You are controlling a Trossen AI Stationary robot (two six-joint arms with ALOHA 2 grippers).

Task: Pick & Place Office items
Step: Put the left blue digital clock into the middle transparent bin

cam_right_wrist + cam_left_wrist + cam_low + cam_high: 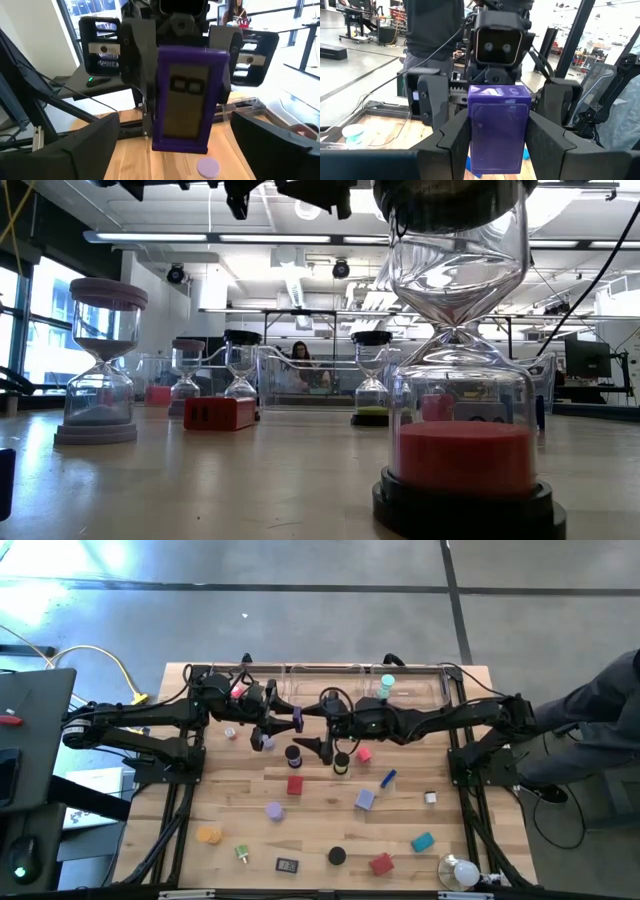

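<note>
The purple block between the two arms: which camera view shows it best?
The right wrist view: the purple block faces it, unobstructed, held by the left gripper. The left wrist view shows its back between dark fingers. The high view shows a speck; the low view, nothing.

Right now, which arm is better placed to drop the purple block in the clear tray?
Probably left: the left gripper already clamps the purple rectangular block; the right gripper faces it, open and empty.

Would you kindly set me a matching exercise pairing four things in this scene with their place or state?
Things:
1. purple block
2. bulb
3. orange cap
4. right gripper

Place or state:
A. open
B. by a right-hand corner of the table
C. held in the left gripper
D. on the table's left part

Pairs: 1-C, 2-B, 3-D, 4-A
</note>
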